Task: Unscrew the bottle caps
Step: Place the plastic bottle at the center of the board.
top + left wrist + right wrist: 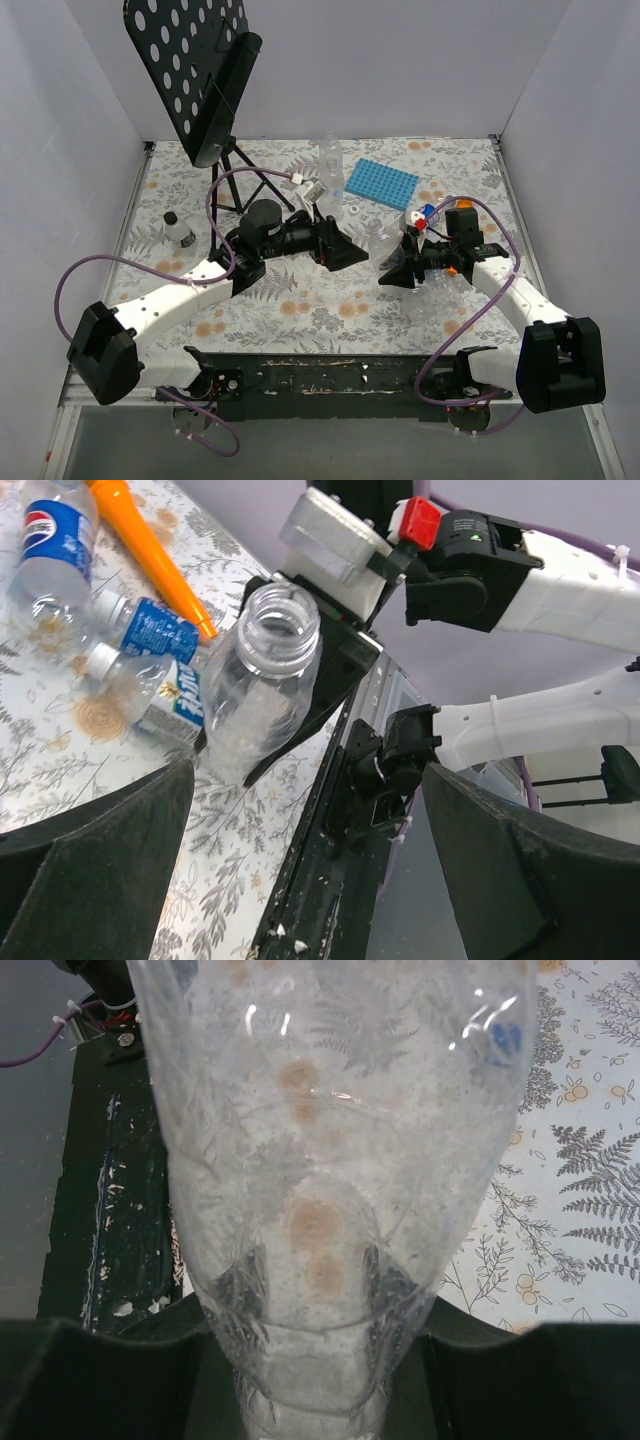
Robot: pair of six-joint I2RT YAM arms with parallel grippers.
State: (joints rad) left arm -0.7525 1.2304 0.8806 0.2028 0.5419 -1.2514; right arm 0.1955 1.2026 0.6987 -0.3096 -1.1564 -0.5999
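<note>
The left gripper (345,248) is seen near the table's centre with its jaws spread wide and nothing between them, facing toward 3 o'clock. Just beyond it the bottle (255,695) is held off the table (300,300), its mouth (282,620) bare and turned toward the left gripper, so this cap is judged already off. A loose white cap is seen on the table just in front of the blue rack. The bottle is gripped low on its body by the right gripper (398,272), whose jaws are drawn in narrow on the thin wall.

The wall is thin and crinkly, so it could be crushed or squeezed out of the jaws if more force were applied. If the left fingers (100,870) were advanced, the neck could be struck and the bottle twisted loose. If it were let go carelessly, it could be sent rolling toward the near edge at 6 o'clock.

At 10 o'clock in the left wrist view, capped bottles (150,670) are seen lying close together beside an orange stick (150,550). Neighbours could be shoved aside when one is taken.
</note>
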